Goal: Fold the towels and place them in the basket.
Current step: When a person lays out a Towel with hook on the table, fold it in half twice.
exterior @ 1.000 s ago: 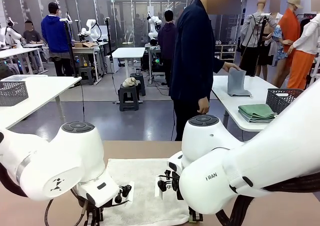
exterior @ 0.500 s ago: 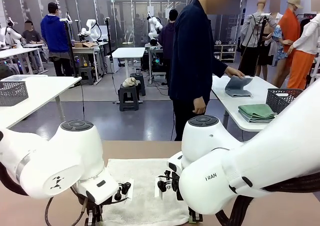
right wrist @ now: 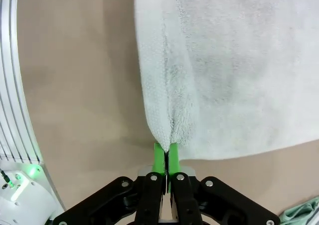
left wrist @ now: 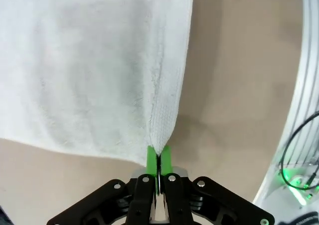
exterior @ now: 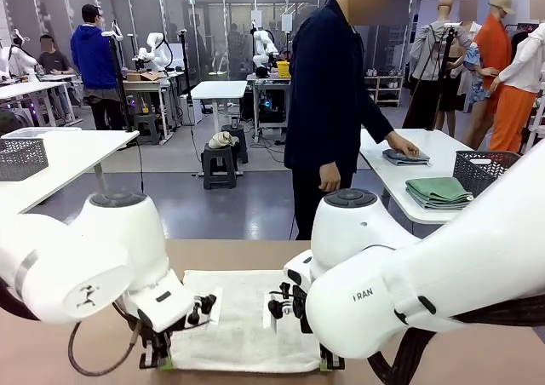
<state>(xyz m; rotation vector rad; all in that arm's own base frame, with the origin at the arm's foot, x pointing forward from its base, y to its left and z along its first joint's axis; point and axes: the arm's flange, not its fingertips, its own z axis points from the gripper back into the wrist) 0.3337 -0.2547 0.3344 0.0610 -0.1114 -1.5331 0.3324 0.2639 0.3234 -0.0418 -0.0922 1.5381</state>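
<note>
I'd call this barely started: the cream-white towel (exterior: pixel 243 330) lies unfolded on the table (exterior: pixel 221 253) between the arms, left gripper (left wrist: pixel 159 160) and right gripper (right wrist: pixel 166 160) each pinched tight on a near corner, every fold and the stowing left to do

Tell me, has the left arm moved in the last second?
Yes. Its round joint has shifted left and up against the table far edge, and its gripper has closed on the towel corner.
</note>
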